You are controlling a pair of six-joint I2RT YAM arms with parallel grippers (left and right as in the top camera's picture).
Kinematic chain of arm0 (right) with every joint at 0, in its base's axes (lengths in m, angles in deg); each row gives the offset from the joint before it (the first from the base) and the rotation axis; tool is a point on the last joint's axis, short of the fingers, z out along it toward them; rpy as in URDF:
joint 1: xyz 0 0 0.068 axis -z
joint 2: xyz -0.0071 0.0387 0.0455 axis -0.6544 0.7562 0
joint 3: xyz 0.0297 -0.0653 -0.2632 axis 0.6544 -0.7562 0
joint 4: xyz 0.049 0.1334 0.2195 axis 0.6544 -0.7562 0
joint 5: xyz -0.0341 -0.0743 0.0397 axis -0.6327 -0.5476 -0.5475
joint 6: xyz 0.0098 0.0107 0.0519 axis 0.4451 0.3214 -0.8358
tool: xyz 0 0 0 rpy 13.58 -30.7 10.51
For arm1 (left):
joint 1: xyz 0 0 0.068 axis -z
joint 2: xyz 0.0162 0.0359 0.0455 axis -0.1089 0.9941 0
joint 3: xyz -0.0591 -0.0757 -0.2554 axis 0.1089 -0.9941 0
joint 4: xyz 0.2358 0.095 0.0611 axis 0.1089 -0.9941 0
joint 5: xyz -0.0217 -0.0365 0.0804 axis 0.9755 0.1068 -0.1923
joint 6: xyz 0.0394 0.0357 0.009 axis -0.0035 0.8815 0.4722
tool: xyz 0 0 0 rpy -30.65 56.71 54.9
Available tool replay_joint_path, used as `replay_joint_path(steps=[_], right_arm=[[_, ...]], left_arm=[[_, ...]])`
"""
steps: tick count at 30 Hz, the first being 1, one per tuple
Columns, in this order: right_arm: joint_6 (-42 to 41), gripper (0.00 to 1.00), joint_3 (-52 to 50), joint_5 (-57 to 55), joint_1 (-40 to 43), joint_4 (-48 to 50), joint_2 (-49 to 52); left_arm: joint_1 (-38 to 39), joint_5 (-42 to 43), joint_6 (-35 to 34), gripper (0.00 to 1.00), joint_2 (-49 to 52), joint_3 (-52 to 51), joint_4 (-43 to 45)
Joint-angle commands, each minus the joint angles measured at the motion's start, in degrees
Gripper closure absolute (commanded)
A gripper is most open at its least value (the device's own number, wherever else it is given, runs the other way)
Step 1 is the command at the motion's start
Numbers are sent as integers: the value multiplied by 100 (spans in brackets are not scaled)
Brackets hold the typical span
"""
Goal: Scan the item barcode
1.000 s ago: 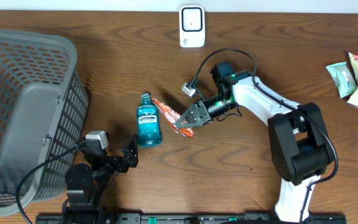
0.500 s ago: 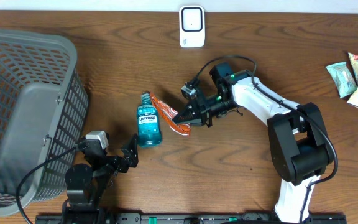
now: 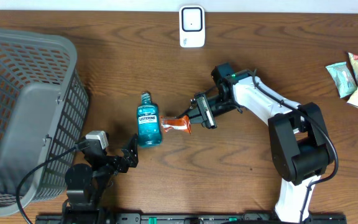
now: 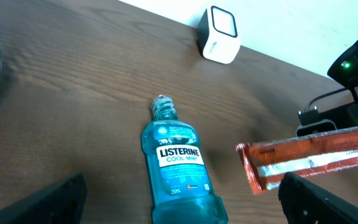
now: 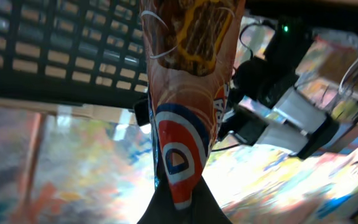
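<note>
The right gripper (image 3: 190,119) pinches an orange snack packet (image 3: 176,125) above the desk's middle, its long axis running sideways, the scanner (image 3: 192,26) away at the far edge.

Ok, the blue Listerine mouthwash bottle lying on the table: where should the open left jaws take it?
Grip the blue Listerine mouthwash bottle across its flat, wide body, coming straight down from above. It lies on its back, label up, cap pointing away from the left gripper, both long sides clear; the orange snack wrapper is held up off the table.
</note>
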Motion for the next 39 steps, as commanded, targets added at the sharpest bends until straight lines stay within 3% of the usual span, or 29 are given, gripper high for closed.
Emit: replay_joint_path(steps=[1, 10, 14, 17, 20, 23, 26, 29, 34, 36, 39], right_arm=[[-743, 99, -11, 223, 31, -11, -70], [-752, 99, -11, 175, 33, 59, -70], [-131, 99, -11, -1410, 57, 1134, -70], [1213, 99, -11, -2935, 48, 2063, -70], [2640, 99, -11, -4422, -20, 2273, -70], [2900, 98, -11, -5593, -105, 2168, -70], [2905, 92, -11, -6306, -181, 2116, -70], [3163, 74, 35, -6467, -192, 2076, -116], [3300, 72, 302, -6832, -181, 1768, -472], [3366, 77, 310, -7014, -219, 1773, -704], [3335, 99, 310, -7626, -315, 1738, -890]], left_arm=[[-28, 52, -11, 2, -24, 22, -2], [-28, 52, -11, 2, -24, 22, -2], [-28, 52, -11, 2, -24, 22, -2], [-28, 52, -11, 2, -24, 22, -2], [-28, 52, -11, 2, -24, 22, -2], [-28, 52, -11, 2, -24, 22, -2], [-28, 52, -11, 2, -24, 22, -2], [-28, 52, -11, 2, -24, 22, -2], [-28, 52, -11, 2, -24, 22, -2], [-28, 52, -11, 2, -24, 22, -2], [-28, 52, -11, 2, -24, 22, -2]])
